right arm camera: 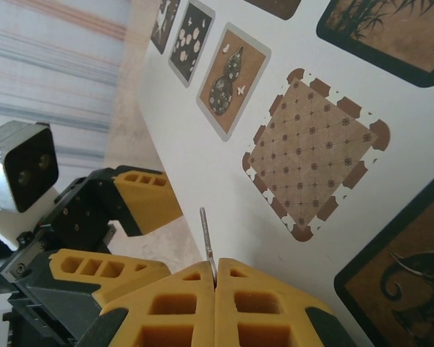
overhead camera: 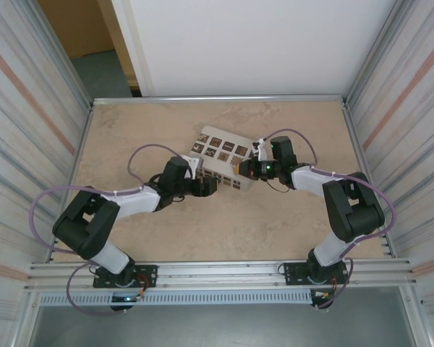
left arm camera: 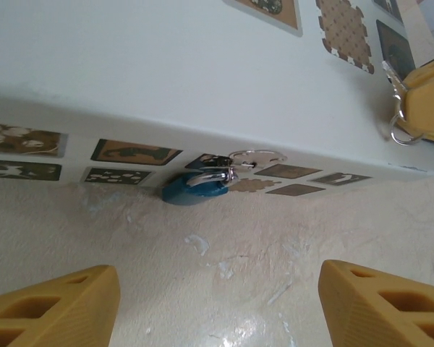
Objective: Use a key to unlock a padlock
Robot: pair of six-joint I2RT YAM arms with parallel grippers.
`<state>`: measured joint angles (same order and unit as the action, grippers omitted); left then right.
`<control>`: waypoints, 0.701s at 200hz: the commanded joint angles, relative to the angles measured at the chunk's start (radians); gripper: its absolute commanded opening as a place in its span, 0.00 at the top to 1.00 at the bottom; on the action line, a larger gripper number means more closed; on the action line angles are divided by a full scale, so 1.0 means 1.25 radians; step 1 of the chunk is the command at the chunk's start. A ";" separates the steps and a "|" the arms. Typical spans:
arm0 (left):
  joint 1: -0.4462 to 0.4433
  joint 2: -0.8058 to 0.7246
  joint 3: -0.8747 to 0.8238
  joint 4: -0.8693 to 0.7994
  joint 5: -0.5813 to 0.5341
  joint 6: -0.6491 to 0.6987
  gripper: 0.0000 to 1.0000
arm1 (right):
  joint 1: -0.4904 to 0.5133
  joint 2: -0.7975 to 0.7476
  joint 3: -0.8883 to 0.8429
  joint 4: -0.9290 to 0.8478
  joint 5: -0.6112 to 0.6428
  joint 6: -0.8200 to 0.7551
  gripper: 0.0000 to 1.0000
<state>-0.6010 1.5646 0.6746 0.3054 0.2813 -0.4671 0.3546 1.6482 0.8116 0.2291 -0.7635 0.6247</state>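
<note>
The open left claw [left arm camera: 217, 293] should close squarely on the padlock [left arm camera: 195, 189] at frame centre; the right claw [right arm camera: 215, 273] grips the key [right arm camera: 205, 233].

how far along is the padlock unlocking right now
Done: the right gripper is shut on the key, whose thin blade sticks out past its fingertips. In hand: the open left gripper faces the blue padlock, which hangs by its shackle on the side of the white box, untouched. Left: steady the padlock, insert the key, turn it and free the shackle.
</note>
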 commanded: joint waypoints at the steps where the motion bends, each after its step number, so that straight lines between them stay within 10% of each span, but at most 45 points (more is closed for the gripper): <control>1: 0.004 0.034 0.029 0.031 0.021 0.029 0.30 | 0.015 0.033 -0.027 -0.035 0.028 0.007 1.00; 140: 0.003 0.175 0.071 0.167 0.013 0.008 0.45 | 0.019 0.033 -0.022 -0.034 0.036 0.007 1.00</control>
<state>-0.6010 1.7607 0.7326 0.4702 0.2958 -0.4522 0.3618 1.6501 0.8093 0.2432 -0.7574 0.6247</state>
